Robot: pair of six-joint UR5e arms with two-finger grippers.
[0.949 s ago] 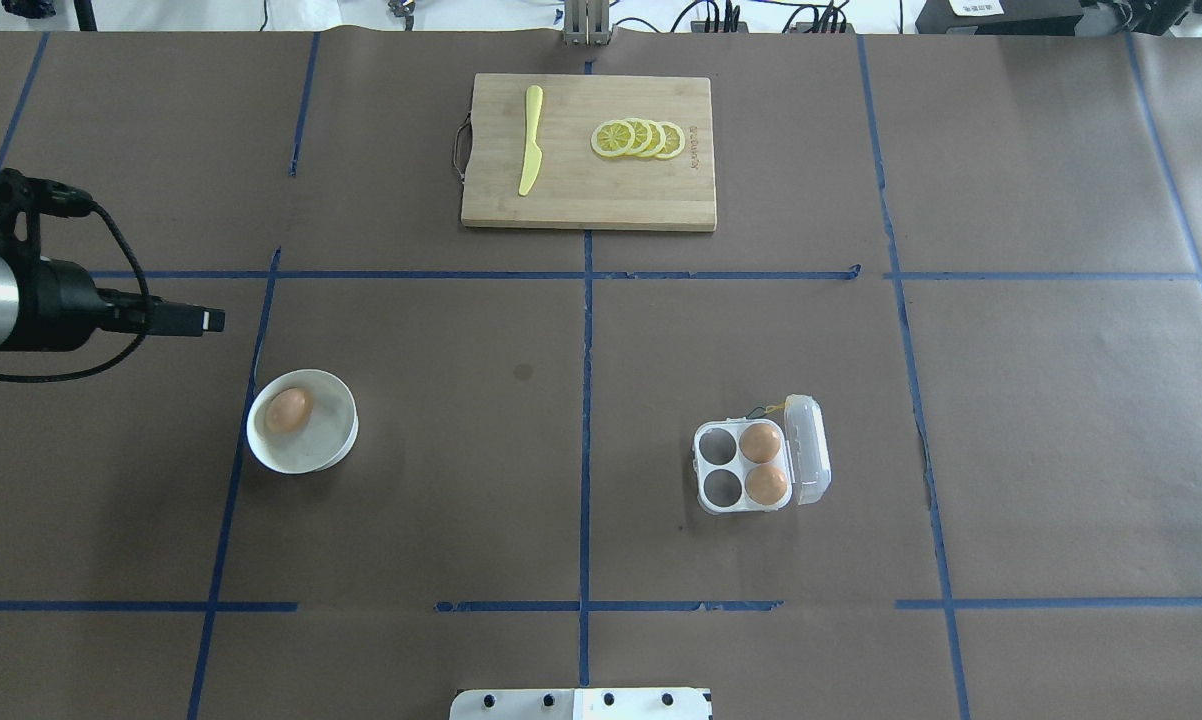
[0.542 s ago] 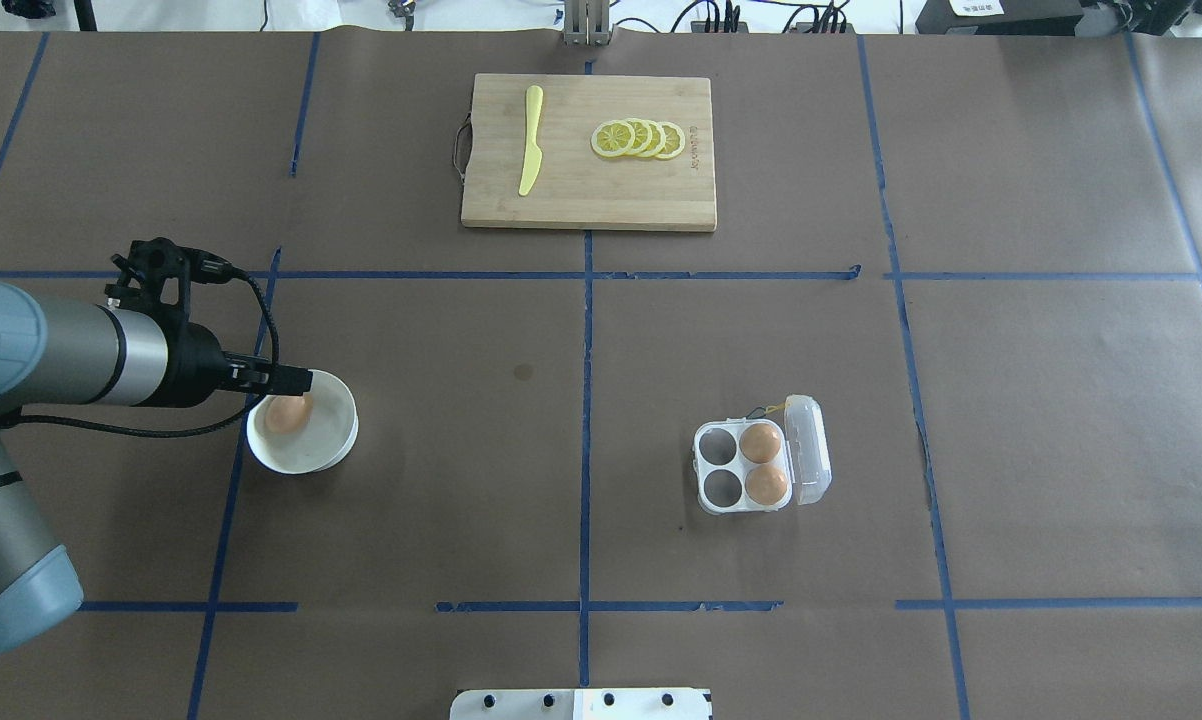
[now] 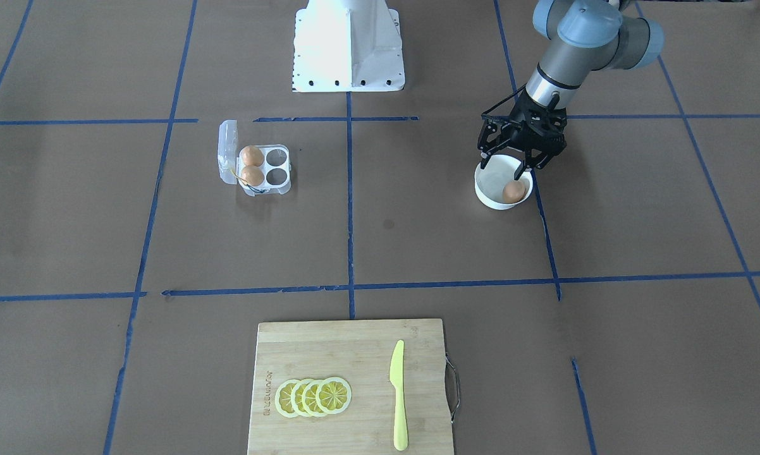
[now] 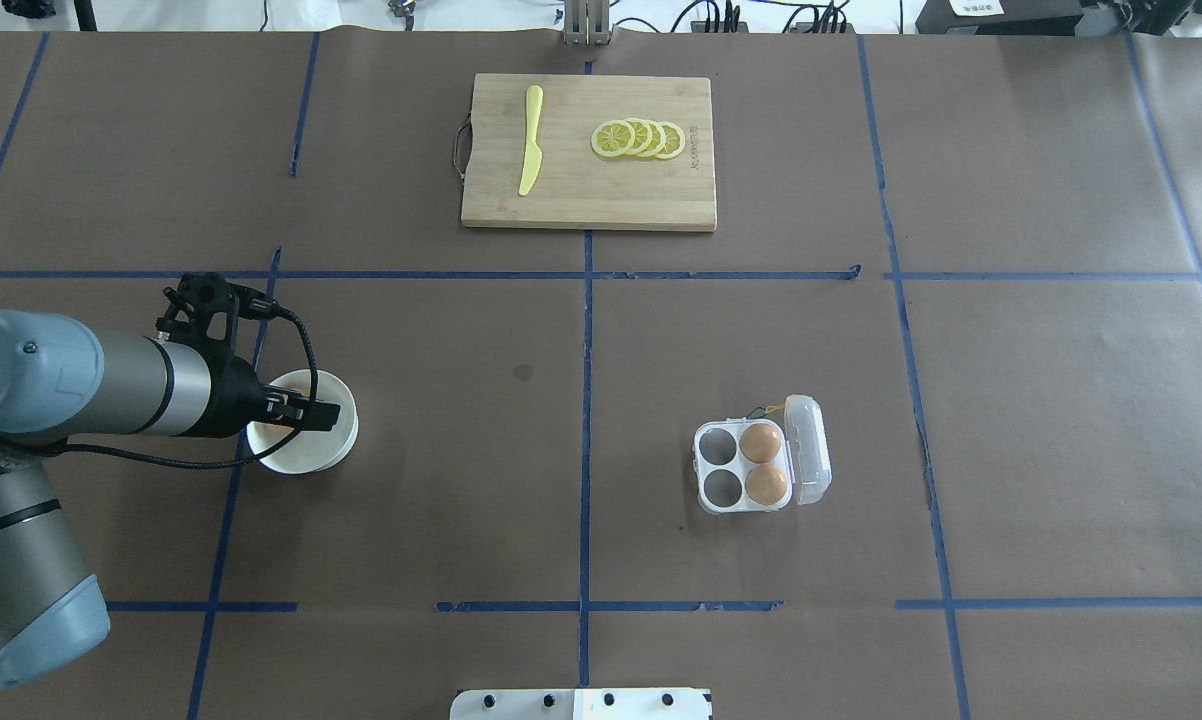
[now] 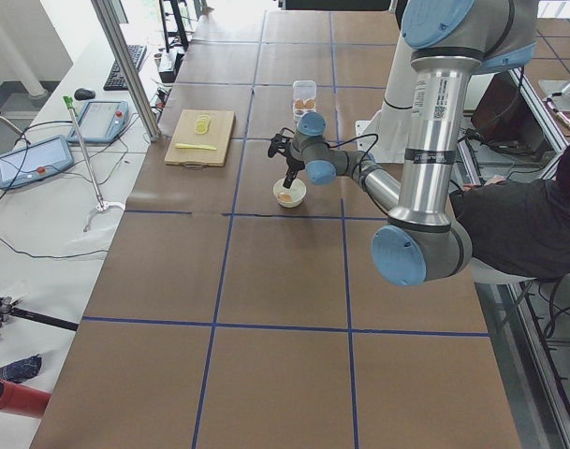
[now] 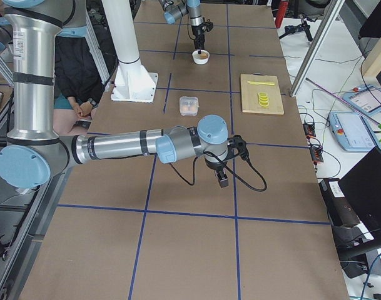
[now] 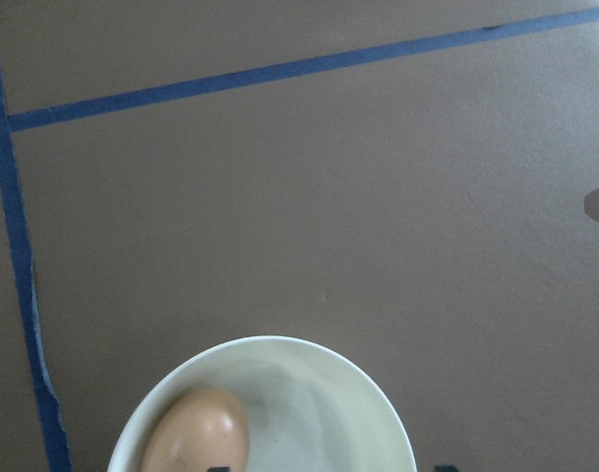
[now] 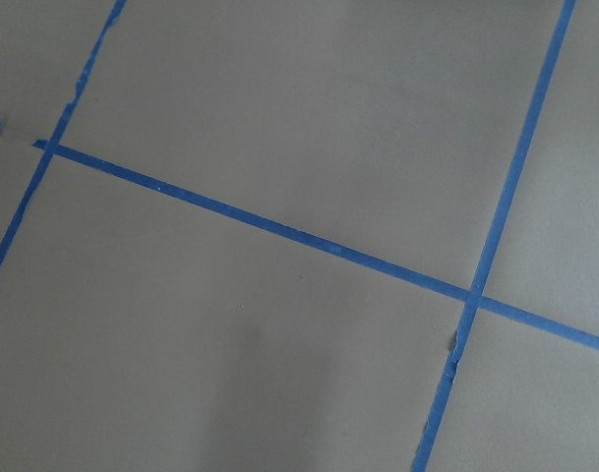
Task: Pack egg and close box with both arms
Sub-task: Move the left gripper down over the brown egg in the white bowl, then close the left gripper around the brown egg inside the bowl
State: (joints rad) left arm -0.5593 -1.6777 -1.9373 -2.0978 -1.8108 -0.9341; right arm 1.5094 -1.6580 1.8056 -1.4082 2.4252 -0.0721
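Note:
A tan-brown egg [image 3: 513, 191] lies in a round white bowl [image 3: 489, 193], also seen in the left wrist view [image 7: 196, 433]. My left gripper [image 3: 503, 167] is open and empty just above the bowl, its fingers spread over the rim. In the overhead view the gripper [image 4: 311, 410] covers most of the egg. The clear box [image 4: 721, 466] stands open at centre right with its lid [image 4: 812, 450] folded to the right. Two eggs [image 4: 760, 442] [image 4: 766, 484] fill its right cups; the two left cups are empty. My right gripper [image 6: 223, 180] shows only in the exterior right view, far from the box; it is empty, but I cannot tell whether it is open or closed.
A wooden cutting board [image 4: 581, 200] with lemon slices [image 4: 638, 138] and a yellow knife [image 4: 530, 140] lies at the far middle. The white pedestal base [image 3: 348, 44] stands at the robot's edge. Blue tape lines cross the brown table.
My left arm has swung in from the left edge toward the bowl. Its gripper now hangs over the bowl and hides most of the egg in the overhead view.

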